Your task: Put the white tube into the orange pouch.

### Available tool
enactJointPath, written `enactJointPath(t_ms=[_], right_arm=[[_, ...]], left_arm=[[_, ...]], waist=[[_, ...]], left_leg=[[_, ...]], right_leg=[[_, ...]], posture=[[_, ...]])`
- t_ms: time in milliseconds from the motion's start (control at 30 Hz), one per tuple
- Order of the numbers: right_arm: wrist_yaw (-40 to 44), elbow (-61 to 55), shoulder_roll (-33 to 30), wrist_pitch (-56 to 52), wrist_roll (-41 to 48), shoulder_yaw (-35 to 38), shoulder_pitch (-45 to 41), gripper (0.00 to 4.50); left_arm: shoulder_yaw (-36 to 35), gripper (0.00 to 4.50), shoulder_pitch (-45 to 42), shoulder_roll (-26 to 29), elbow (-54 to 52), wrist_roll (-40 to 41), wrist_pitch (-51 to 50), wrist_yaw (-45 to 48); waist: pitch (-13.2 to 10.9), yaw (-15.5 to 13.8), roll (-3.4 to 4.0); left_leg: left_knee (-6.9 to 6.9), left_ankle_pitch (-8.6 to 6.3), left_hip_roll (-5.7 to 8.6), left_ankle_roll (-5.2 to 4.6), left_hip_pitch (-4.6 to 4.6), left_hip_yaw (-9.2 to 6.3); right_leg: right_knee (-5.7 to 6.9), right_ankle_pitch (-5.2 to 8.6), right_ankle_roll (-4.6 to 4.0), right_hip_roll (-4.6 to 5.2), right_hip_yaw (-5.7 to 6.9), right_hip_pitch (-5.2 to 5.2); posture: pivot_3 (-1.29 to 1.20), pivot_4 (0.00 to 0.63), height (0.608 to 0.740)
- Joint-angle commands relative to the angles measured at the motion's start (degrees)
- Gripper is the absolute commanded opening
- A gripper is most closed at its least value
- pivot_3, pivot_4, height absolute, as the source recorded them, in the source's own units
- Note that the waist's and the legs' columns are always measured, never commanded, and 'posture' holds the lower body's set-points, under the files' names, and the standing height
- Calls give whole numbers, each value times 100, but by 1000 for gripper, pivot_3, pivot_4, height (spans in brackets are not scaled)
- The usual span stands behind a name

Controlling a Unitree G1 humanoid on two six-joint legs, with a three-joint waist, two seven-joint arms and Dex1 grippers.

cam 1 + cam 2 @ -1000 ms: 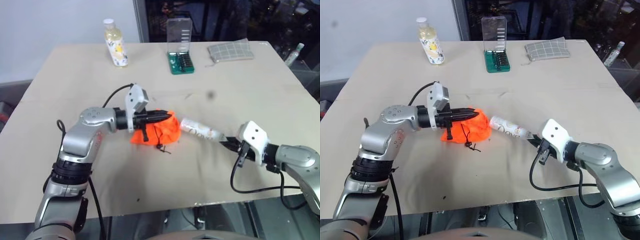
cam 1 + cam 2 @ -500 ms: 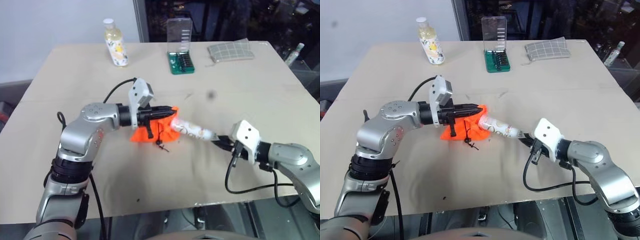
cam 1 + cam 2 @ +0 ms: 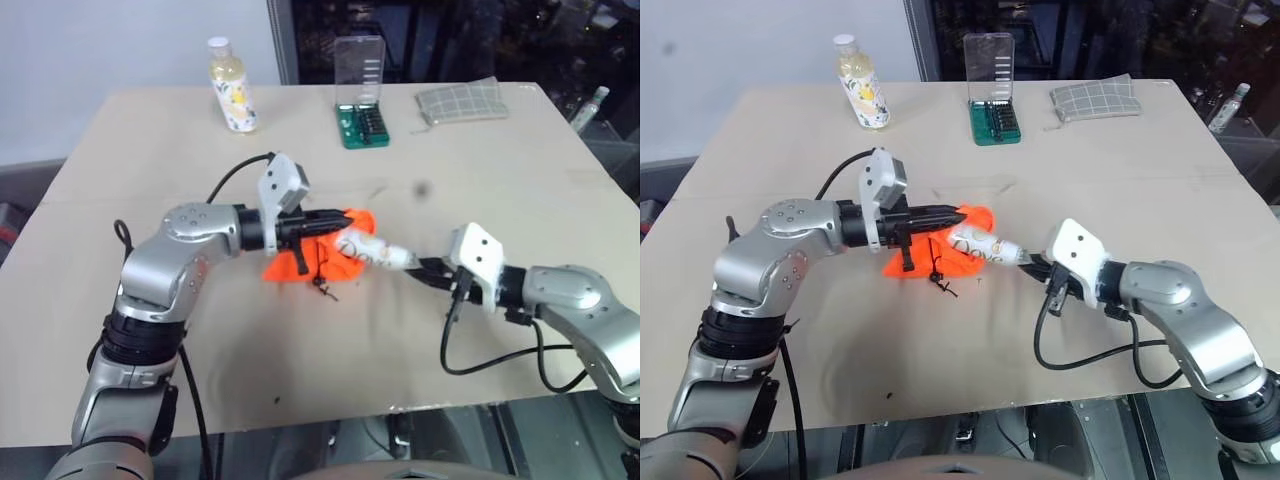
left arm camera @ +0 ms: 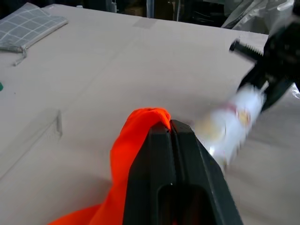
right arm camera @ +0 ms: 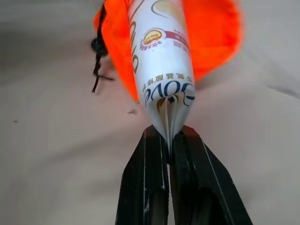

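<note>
Left gripper (image 3: pixel 958 213): fingers pressed together on the upper edge of the orange pouch (image 3: pixel 940 255), lifting that edge off the desk (image 3: pixel 1120 160). Right gripper (image 5: pixel 169 136): fingers pinching the flat crimped end of the white tube (image 5: pixel 159 65). Tube slopes up toward the pouch, its far end at the pouch mouth, just beside the left fingers.

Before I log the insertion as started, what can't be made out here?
- White tube tip: the top edge of the picture cuts it off in the right wrist view, depth unknown.
- Pouch mouth: behind the left hand in the head views.
- Tube print: blurred in the left wrist view.
</note>
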State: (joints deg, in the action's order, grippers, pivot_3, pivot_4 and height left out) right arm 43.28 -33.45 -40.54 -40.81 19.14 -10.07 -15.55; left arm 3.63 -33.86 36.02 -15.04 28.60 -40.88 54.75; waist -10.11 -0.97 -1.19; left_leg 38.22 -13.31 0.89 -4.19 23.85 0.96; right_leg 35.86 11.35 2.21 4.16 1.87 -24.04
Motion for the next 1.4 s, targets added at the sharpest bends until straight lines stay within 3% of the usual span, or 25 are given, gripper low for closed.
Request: enactJointPath(t_ms=[33, 300, 500, 800, 900, 967, 1067, 1267, 1400], right_arm=[[-11, 79, -171, 143, -238, 9, -134, 76], [-446, 359, 523, -413, -490, -457, -1116, 76], [-755, 624, 1113, -1143, -703, -1015, -1882, 76], [-1264, 2641, 2015, -232, -1539, -1517, -2558, 76], [-1003, 2901, 1983, 270, -1644, -1597, -2415, 1097], [-1238, 2526, 1811, 335, -1772, -1235, -2225, 2036], [-1388, 1914, 1594, 276, -1788, -770, -1980, 2036], [-1157, 36, 1965, -1495, -64, 710, -1008, 2036], [-1258, -154, 2151, -1931, 288, 430, -367, 2036]], left_arm=[[-27, 0, -206, 63, -348, 139, -31, 36], [706, 0, 29, -17, -187, -429, 615, 199], [713, 0, -142, -392, 153, -470, 744, 78], [562, 0, -23, -653, 172, -217, 537, 25], [435, 0, -52, -728, 394, -173, 458, -23], [187, 0, -209, -826, 829, -101, 351, -146], [-13, 0, -400, -895, 1270, -72, 307, -261], [-183, 0, -795, -1114, 1907, -128, 410, -395], [-228, 0, -957, -1307, 2004, -91, 352, -532]], waist=[[0, 0, 0], [0, 33, 1], [0, 2, 1], [0, 27, 1], [0, 22, 1], [0, 17, 2], [-1, 7, 1], [1, 16, -1], [1, 26, 0]], left_leg=[[0, 0, 1, -1, 0, 1], [-1, -1, -3, -1, -7, 14], [0, -1, 4, -2, 3, 4], [-1, -1, 7, -2, 2, 18], [-1, 1, 7, 1, 1, 17], [-1, 1, 8, 0, 1, 18], [0, 2, 12, 1, 7, 11], [-3, 0, 6, 0, 4, 8], [-4, -6, 6, -10, 2, 14]], right_leg=[[0, 0, 0, 0, 0, 0], [3, 0, 0, -3, -1, -3], [1, -3, 0, -1, 0, -4], [2, -10, 10, -8, 2, -10], [3, -14, 19, -10, 3, -9], [3, -15, 19, -10, 3, -9], [3, -15, 20, -8, 8, -10], [4, -15, 21, -11, 9, -8], [2, -15, 21, -7, 2, -8]], posture=[[0, 150, 740], [0, 150, 740], [0, 150, 740], [0, 150, 740], [0, 150, 740], [0, 150, 740], [0, 150, 740], [0, 150, 740], [0, 150, 740]])
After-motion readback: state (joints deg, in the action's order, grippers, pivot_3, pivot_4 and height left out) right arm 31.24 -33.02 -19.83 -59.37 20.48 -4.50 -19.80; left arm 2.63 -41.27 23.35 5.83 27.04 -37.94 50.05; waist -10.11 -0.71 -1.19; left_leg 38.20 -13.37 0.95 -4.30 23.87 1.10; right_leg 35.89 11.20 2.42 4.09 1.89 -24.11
